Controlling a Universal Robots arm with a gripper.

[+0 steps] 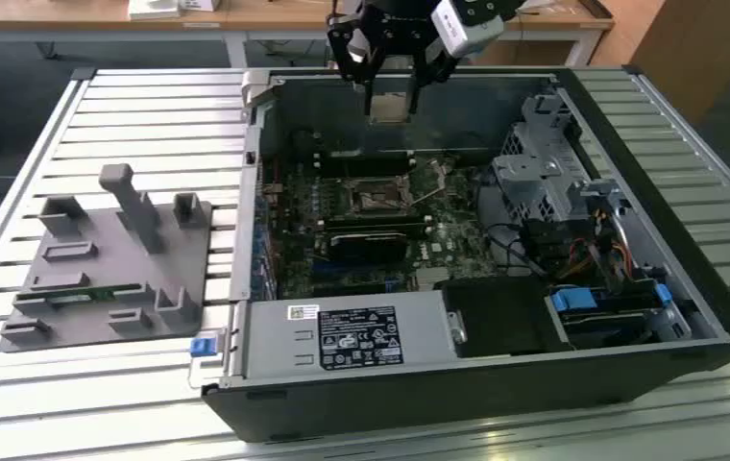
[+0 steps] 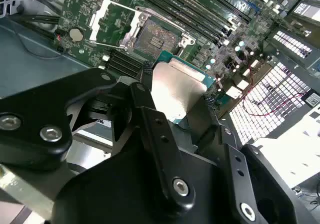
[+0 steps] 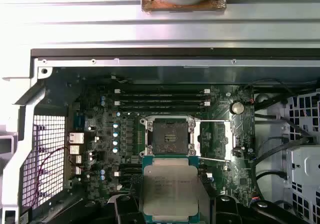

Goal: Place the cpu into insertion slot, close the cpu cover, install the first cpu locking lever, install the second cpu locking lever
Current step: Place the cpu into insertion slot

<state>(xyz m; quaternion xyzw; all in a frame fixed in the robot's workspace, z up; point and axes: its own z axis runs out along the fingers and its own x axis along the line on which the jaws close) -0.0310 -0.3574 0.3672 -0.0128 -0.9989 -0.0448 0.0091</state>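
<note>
My gripper [image 1: 391, 96] hangs over the back of the open computer case, shut on the cpu [image 1: 391, 106], a pale silvery square held by its edges. In both wrist views the cpu [image 2: 177, 92] [image 3: 170, 189] sits between the black fingers [image 2: 145, 104], above the green board. The insertion slot [image 3: 170, 135] [image 2: 152, 37] [image 1: 378, 200] lies bare with its dark centre showing, just beyond the cpu. The cpu cover [image 3: 216, 140] [image 2: 112, 17], a silver frame plate, is swung open beside the slot.
Dark memory slots [image 3: 160, 98] run along the board past the slot. A long black module [image 1: 372, 240] lies on the board. A drive cage [image 1: 545, 182] and cables fill the exterior view's right; a power supply [image 1: 346, 336] sits in front. A grey fixture block [image 1: 109, 259] stands on the slatted table [image 1: 147, 106].
</note>
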